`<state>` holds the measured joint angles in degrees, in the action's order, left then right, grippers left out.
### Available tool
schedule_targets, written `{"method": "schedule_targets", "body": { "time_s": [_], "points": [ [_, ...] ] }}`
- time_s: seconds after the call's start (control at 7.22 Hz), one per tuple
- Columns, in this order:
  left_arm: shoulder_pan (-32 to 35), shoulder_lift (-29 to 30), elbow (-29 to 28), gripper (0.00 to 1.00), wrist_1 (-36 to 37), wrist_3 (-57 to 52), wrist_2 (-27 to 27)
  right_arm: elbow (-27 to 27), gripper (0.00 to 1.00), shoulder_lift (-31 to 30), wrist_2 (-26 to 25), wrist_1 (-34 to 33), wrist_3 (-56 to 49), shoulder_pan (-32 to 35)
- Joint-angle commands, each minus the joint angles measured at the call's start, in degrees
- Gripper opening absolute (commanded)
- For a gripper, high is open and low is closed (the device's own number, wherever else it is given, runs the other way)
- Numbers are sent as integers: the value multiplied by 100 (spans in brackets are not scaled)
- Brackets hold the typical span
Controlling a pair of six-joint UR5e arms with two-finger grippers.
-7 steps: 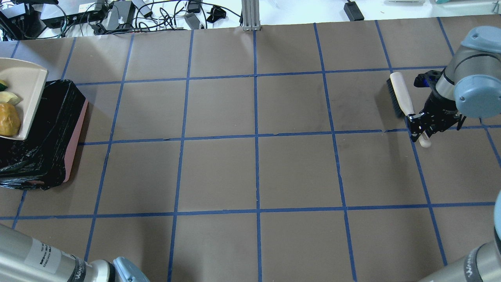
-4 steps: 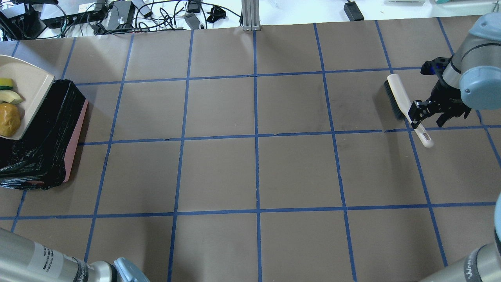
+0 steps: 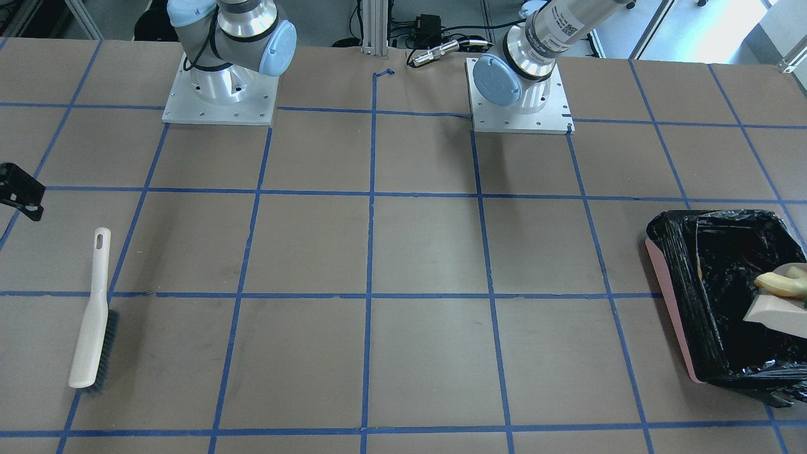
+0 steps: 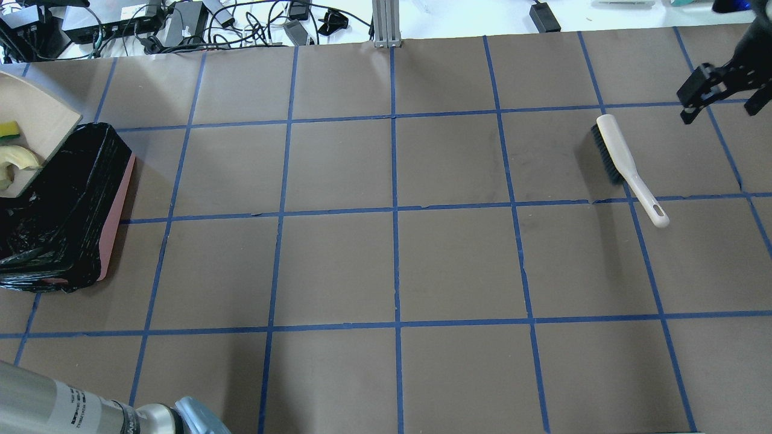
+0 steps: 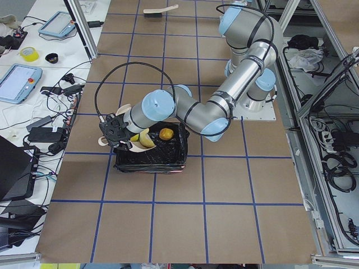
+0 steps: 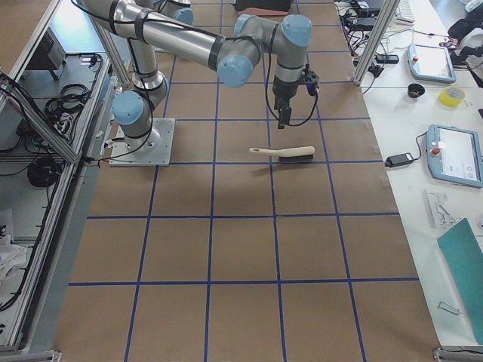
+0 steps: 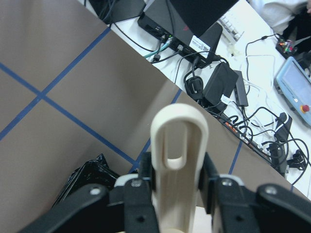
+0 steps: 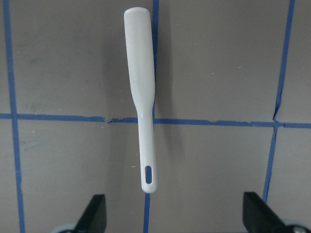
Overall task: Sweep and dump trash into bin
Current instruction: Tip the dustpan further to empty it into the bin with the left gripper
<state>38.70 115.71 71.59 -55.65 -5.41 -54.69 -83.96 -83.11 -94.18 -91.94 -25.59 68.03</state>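
Left hand clamps the dustpan — mouth tipped into the bin (croissant at lip) — right hand spread wide, empty

On my screens, the pink rectangular bin, lined with a crinkly black bag, stands upright with its mouth open. The glossy yellow-orange potato lump lies inside the bin on the black liner. The tan croissant crescent sits at the lower lip of the beige dustpan, which is tilted over the bin's opening. I make out the yellow, green-backed sponge piece just up the pan from it, also above the bin.
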Motion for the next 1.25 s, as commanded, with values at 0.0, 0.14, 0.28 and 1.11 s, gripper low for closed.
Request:
{"method": "schedule_targets", "body": {
  "time_s": [0.0,0.14,0.28,1.11],
  "points": [
    [-38,-75,13,0,45,-878,510,1027,100,-196,268,1209,481,515],
    [-64,-75,21,0,159,-1127,712,1074,100,-344,260,1431,1172,980],
    [-73,-110,13,0,212,-1408,793,979,100,-598,252,1555,1928,1567],
    [-187,-619,1023,0,1496,-1730,1603,46,96,-794,216,713,2788,2558]
  ]
}}
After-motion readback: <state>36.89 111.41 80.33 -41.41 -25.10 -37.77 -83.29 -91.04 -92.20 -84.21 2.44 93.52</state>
